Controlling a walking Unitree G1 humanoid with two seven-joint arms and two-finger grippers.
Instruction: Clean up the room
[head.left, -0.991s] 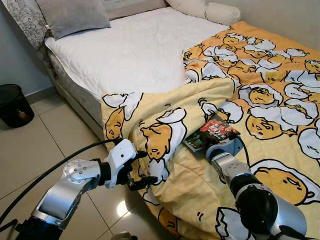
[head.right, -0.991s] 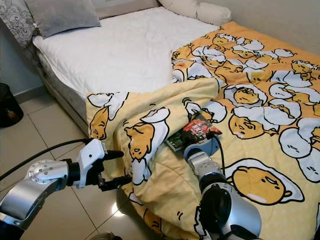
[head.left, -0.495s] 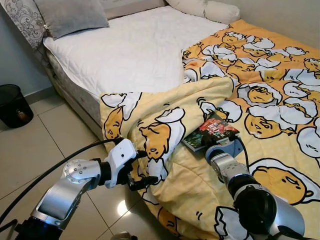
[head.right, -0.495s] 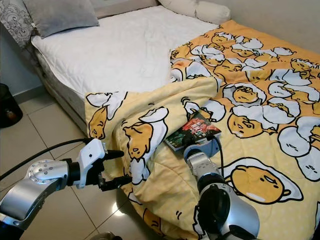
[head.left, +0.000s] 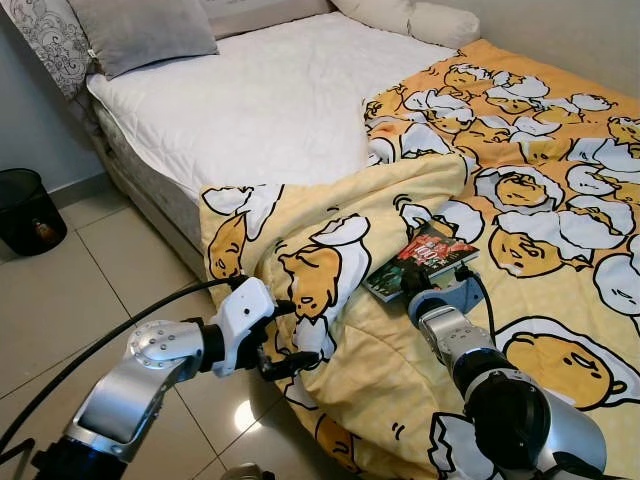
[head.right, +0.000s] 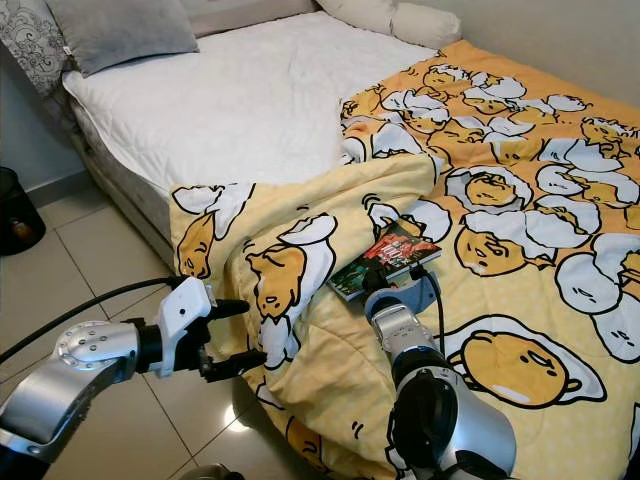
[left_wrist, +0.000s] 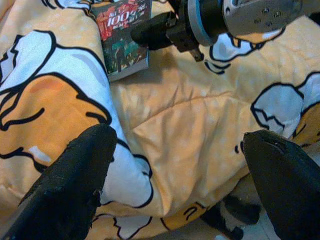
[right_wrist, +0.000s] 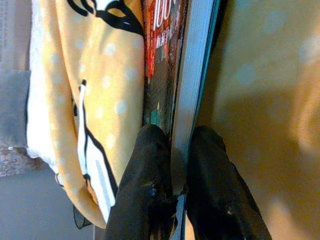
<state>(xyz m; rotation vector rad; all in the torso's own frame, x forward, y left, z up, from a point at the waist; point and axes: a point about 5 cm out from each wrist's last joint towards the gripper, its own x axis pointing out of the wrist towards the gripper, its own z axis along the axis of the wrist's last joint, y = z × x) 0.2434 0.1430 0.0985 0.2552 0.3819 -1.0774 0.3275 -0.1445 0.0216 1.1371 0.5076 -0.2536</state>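
Note:
A dark book with a red and green cover lies on the yellow egg-print blanket, on the bed's near part. My right gripper is shut on the book's near edge, one finger above the cover and one below the pages. In the head view that gripper sits just at the book's near end. My left gripper hangs open beside the blanket's drooping corner, over the floor. From the left wrist, both fingertips frame the blanket, with the book beyond.
The white mattress lies bare on the bed's left half, with a grey pillow and white pillows at the head. A black waste bin stands on the tiled floor at far left. A black cable trails from my left arm.
The book has slid slightly left and tilted a little with my right gripper on it. My left arm has barely moved.

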